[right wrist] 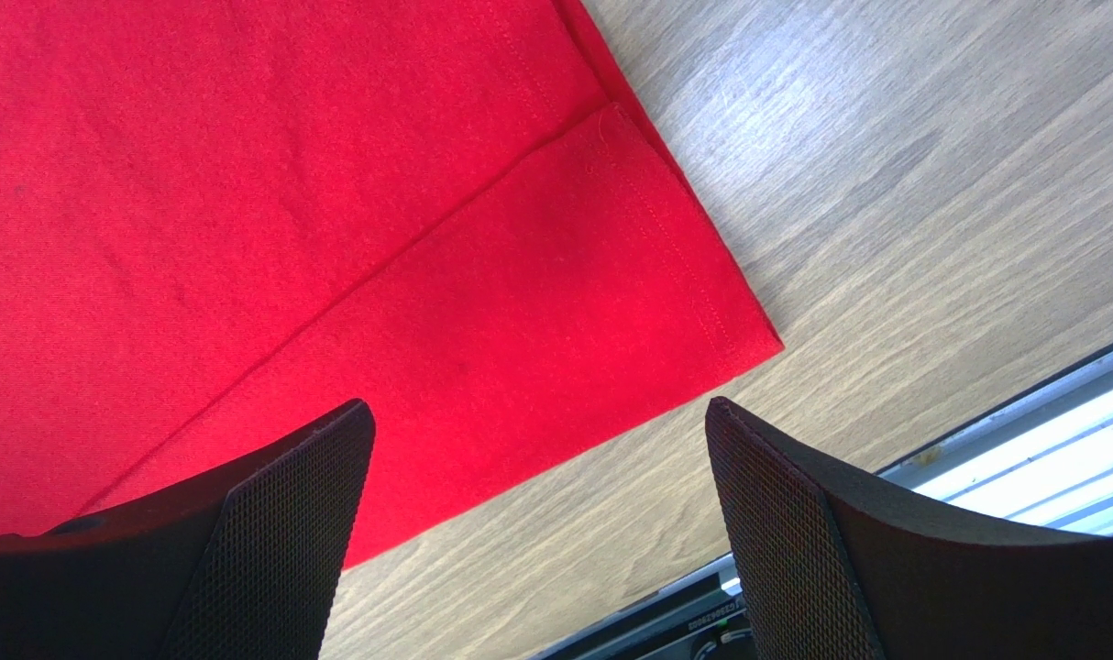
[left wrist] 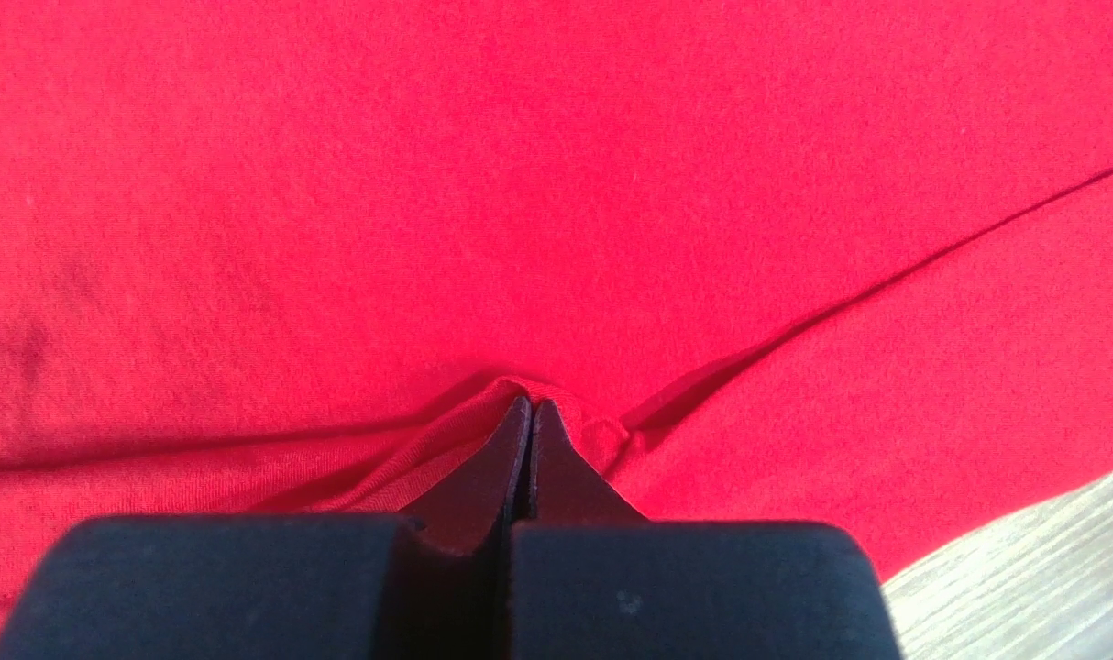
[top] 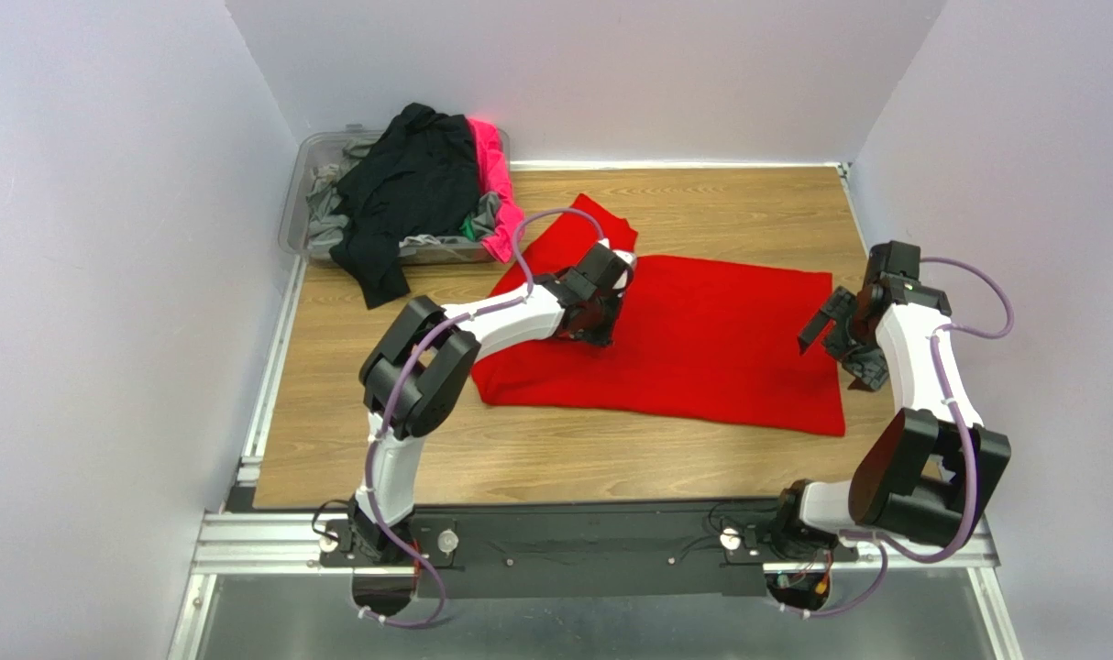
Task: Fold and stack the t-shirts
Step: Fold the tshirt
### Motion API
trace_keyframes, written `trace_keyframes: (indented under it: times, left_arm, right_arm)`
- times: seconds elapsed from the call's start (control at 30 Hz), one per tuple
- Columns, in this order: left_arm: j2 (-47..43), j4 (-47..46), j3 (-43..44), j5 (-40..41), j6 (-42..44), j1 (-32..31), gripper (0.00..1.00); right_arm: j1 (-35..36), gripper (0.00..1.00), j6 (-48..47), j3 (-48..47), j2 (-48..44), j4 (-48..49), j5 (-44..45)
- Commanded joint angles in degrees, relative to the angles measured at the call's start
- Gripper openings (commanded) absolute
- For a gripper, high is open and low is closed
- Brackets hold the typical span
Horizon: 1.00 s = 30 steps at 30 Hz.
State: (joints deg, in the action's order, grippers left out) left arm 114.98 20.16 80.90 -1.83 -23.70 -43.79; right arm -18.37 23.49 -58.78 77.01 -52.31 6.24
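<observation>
The red t-shirt (top: 714, 344) lies spread flat in the middle of the wooden table, one sleeve pointing toward the back. My left gripper (top: 599, 330) is down on its left part. In the left wrist view the cloth (left wrist: 521, 179) fills the frame and puckers into a small ridge at the tips of my left gripper (left wrist: 532, 402), which is shut on that pinch. My right gripper (top: 824, 330) hovers at the shirt's right edge, open and holding nothing. In the right wrist view my right gripper (right wrist: 537, 413) stands wide over the near right corner of the red cloth (right wrist: 314, 206) and bare wood.
A clear plastic bin (top: 307, 179) at the back left holds other t-shirts: a black one (top: 411, 179) hanging over its rim, a hot pink one (top: 491, 165) and a grey one (top: 331, 220). White walls enclose three sides. A metal rail (top: 590, 543) runs along the front edge.
</observation>
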Motion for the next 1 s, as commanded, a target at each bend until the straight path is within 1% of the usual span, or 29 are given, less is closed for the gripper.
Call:
trace_keyframes:
  times: [0.0,0.97]
  left_arm:
    - [1.6,2.8,2.7,3.3,2.3,-0.4,0.0]
    - [7.8,8.6,13.6,4.3,9.3,-0.5,0.0]
  right_arm:
    - [-0.2,0.96,-0.5,0.1,-1.1,0.6,-1.2]
    - [-0.2,0.96,0.0,0.4,-0.4,0.6,-0.7]
